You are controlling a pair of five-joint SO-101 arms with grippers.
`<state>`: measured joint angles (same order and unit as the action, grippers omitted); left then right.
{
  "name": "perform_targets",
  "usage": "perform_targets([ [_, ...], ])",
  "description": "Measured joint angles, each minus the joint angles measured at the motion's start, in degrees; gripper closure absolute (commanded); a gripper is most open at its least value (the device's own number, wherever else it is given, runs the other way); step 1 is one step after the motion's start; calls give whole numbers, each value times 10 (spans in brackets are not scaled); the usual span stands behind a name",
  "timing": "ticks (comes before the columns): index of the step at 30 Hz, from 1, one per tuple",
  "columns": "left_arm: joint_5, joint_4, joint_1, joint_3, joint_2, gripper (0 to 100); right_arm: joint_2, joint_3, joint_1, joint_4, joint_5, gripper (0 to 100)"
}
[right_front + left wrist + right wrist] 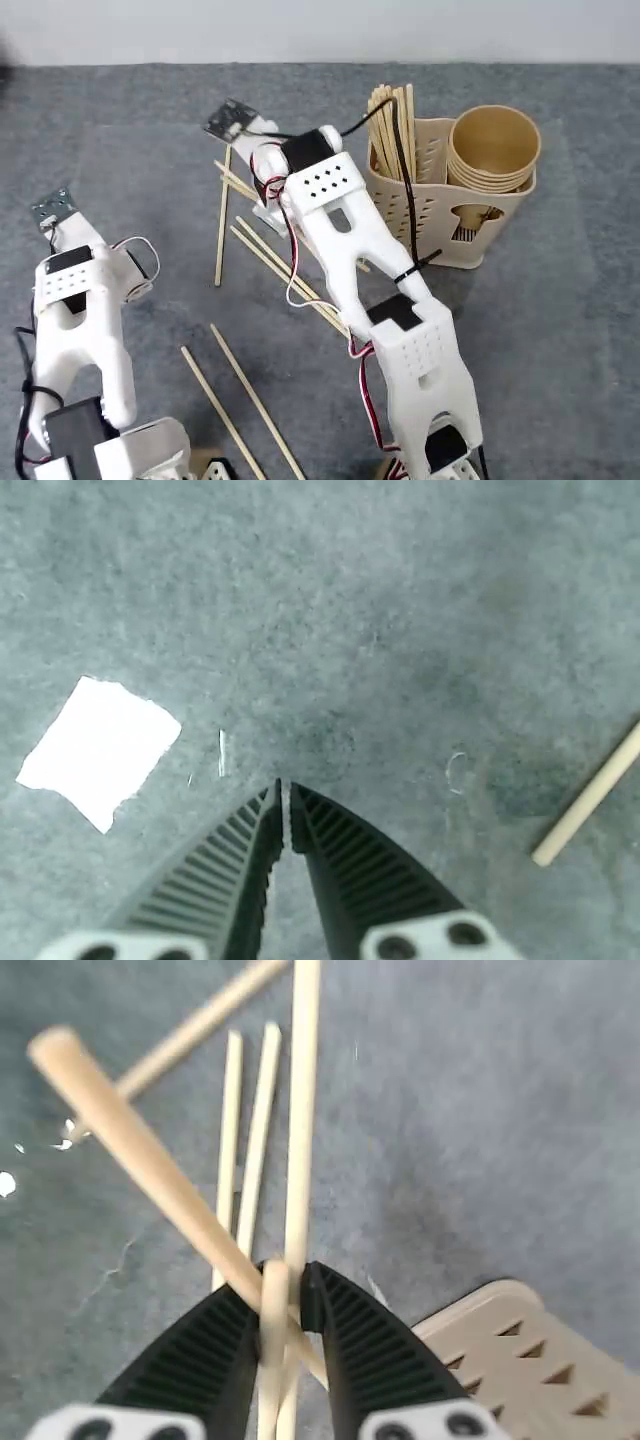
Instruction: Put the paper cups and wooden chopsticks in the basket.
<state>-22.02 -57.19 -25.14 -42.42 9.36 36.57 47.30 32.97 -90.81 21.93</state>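
Observation:
My right gripper is shut on a wooden chopstick, low over the grey carpet beside the beige basket. A second chopstick crosses at an angle just in front of the jaws, and more lie flat beyond it. In the basket, stacked paper cups stand next to a bundle of upright chopsticks. My left gripper is shut on nothing, pointing down at bare carpet at the left side of the table.
Loose chopsticks lie on the carpet: one to the left of the right arm, a pair running under it, and two near the front. A white paper scrap and a chopstick end lie near the left gripper.

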Motion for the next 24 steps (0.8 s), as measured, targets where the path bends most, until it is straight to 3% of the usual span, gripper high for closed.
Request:
perform_targets([
  [24,-1,0,0,0,0,988,-33,274,37,-7,-59,991],
])
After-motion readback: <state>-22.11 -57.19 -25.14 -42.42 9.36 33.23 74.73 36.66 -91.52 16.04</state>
